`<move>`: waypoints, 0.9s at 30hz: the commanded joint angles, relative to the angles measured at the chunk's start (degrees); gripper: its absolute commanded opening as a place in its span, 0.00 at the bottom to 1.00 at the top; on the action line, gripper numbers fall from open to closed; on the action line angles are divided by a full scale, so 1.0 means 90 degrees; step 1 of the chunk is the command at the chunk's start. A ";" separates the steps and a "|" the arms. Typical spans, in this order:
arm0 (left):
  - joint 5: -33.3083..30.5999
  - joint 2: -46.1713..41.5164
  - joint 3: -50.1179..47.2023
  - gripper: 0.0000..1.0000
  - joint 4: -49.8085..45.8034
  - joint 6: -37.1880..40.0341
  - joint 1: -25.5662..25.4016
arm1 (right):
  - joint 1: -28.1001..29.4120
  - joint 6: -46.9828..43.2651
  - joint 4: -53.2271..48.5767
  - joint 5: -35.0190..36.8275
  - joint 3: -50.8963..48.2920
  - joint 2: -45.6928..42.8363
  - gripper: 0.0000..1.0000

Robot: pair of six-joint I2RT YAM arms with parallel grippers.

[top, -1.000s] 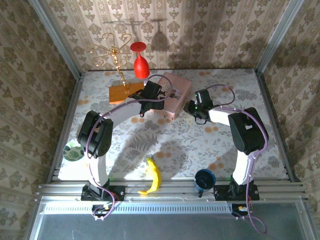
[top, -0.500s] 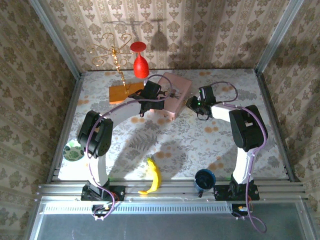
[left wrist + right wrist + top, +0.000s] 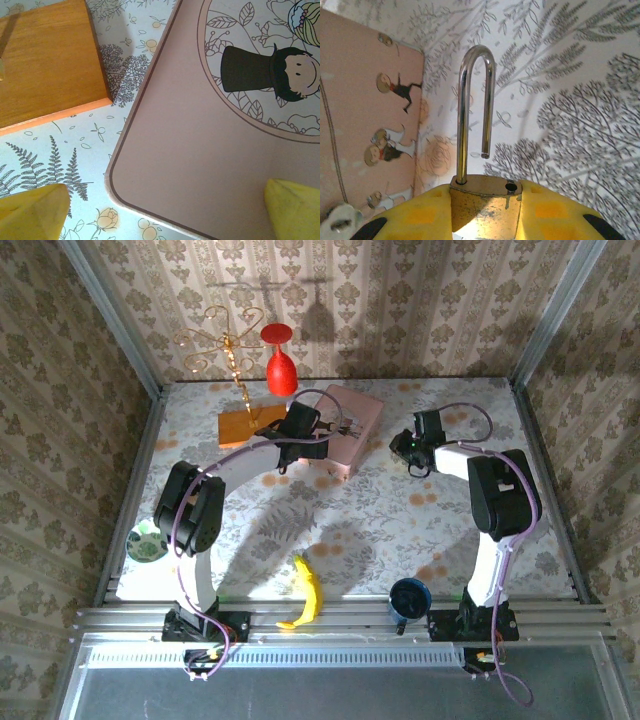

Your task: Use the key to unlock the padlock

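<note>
Pale-gold padlock [image 3: 484, 196], silvery shackle swung free at one end, clamped in right hand [image 3: 487, 220], left hand [image 3: 162, 207] spread wide

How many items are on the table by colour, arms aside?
Red: 1, goblet
Pink: 1, box
Yellow: 1, banana
Blue: 1, mug
Green: 1, dish
Gold: 2, wire stand, padlock
Total: 7

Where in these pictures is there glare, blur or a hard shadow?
Right wrist view: glare on the padlock, shackle sharp. Left wrist view: yellow fingertips blurred, pink box sharp. Top view: red glass throws a hard shadow on the wall.
</note>
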 commanded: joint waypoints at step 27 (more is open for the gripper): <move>-0.0162 -0.0984 -0.0776 1.00 -0.0705 0.0072 0.0247 | 0.0038 -0.3100 -0.3826 0.1347 -0.0981 -0.2439 0.00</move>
